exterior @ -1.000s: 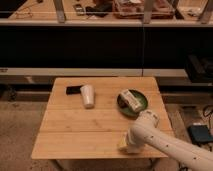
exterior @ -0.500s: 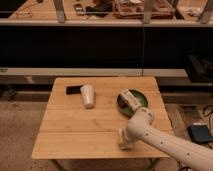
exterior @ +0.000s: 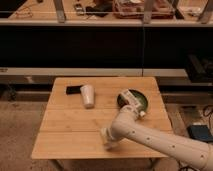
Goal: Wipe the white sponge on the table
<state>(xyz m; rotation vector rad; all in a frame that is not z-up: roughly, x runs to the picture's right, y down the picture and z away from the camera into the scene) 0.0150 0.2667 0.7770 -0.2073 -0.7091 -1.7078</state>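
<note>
Found the white sponge (exterior: 104, 135) on the near planks of the tabletop (exterior: 60, 142), about mid-width, showing only as a pale lump and largely covered from above. Noted the gripper (exterior: 107, 140) set down over it at the end of the white arm (exterior: 160, 146), reaching in from the near right. Fingers clenched and judged to be grasping the sponge, though the contact itself is hidden. Further out, toward the far left: a white cup (exterior: 87, 95), with a dark flat object (exterior: 73, 90) just beside it on the left. Toward the far right: a dark green plate (exterior: 145, 100) bearing a pale item (exterior: 131, 97), close by the arm's upper bend. All of these well apart from the sponge. Step in hand, as judged: grasp made, wiping stroke not yet begun. Required next: steady downward pressure and a sideways sweep along the bare planks, most readily to the left, keeping short of the near edge and clear of cup and plate.
</note>
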